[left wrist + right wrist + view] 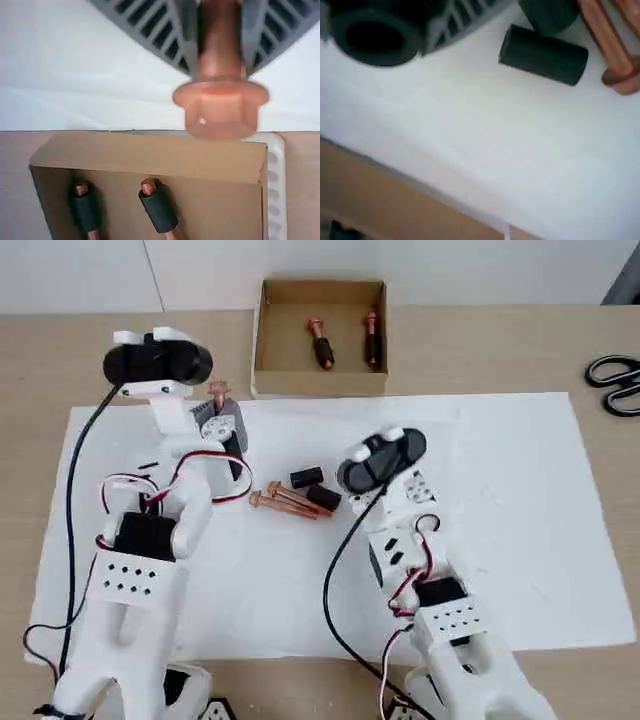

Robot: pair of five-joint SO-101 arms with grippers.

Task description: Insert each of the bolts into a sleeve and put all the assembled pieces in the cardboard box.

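Cardboard box (262, 340) w/ 2 sleeved bolts (321, 343) inside.

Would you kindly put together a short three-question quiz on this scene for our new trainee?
1. How many assembled pieces lie in the cardboard box? A one, B two, C four.
2. True or false: the left pincer is shut on a bolt.
3. Fill in: the right pincer is shut on a black ____.
Key: 1 B; 2 true; 3 sleeve.
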